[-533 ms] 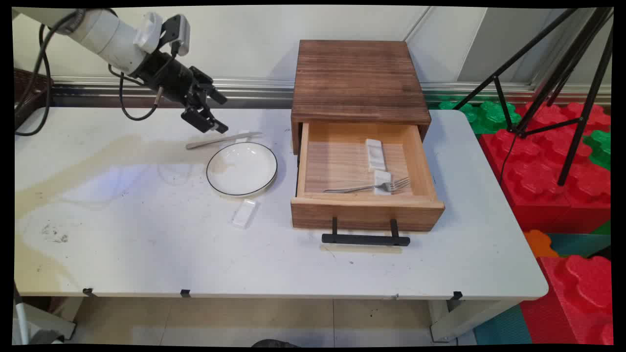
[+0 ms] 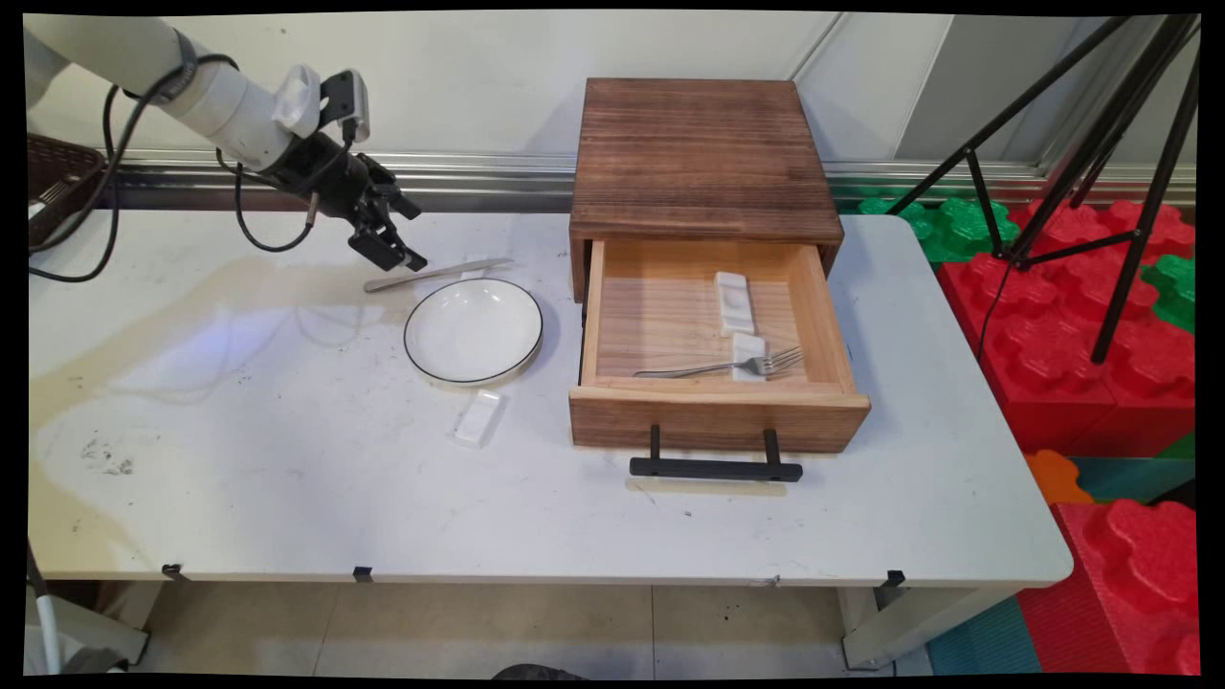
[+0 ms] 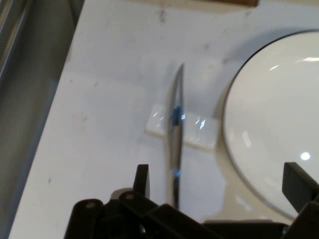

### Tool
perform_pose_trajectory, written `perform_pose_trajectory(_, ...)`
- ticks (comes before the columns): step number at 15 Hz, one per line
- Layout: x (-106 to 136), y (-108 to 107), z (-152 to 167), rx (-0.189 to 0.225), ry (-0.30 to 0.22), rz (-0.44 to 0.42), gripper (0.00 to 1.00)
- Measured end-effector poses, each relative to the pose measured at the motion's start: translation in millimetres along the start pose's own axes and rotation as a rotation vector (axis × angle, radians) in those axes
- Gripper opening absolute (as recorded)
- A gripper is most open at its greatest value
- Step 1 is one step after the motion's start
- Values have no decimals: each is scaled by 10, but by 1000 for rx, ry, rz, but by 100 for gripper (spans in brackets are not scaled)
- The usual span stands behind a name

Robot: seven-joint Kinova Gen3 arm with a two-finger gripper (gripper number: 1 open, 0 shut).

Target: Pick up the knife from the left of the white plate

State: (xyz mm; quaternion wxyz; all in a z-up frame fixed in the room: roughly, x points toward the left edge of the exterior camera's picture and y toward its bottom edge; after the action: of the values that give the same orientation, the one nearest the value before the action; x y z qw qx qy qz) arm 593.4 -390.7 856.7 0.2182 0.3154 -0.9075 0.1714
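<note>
End effector: black two-finger end effector (image 2: 400,235), released, fingers spread wide in the hand view with nothing between them; hangs just above the handle end of the knife, left of the plate.
Change: against the picture half a second back, the end effector sits a little further left and lower, closer to the knife's handle; the arm's white link has come further into view, down and to the right. Nothing on the bench has shifted.
Knife: metal knife (image 2: 436,274) lying flat just behind the plate, its blade resting across a small white rest (image 3: 184,130); in the hand view it runs up between the spread fingers (image 3: 142,180), not gripped.
Plate: white plate (image 2: 474,331) with dark rim, empty, on the bench (image 2: 287,478); landmark for this entry.
Second rest: white rest (image 2: 478,418) just in front of the plate, bare.
Drawer: wooden drawer (image 2: 713,411) pulled open, right of the plate; holds a fork (image 2: 718,367) lying on a white rest, and another white rest behind it.
Reading: the approach has narrowed on the knife; no contact yet.
</note>
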Motion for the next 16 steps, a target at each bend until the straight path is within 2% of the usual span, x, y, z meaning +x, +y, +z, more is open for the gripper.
perform_pose_trajectory(5,-224,-196,224,22,-46,-32,100)
perform_pose_trajectory(9,-324,-315,377,28,-64,-56,100)
perform_pose_trajectory(16,-429,-397,619,-2,-96,-57,100)
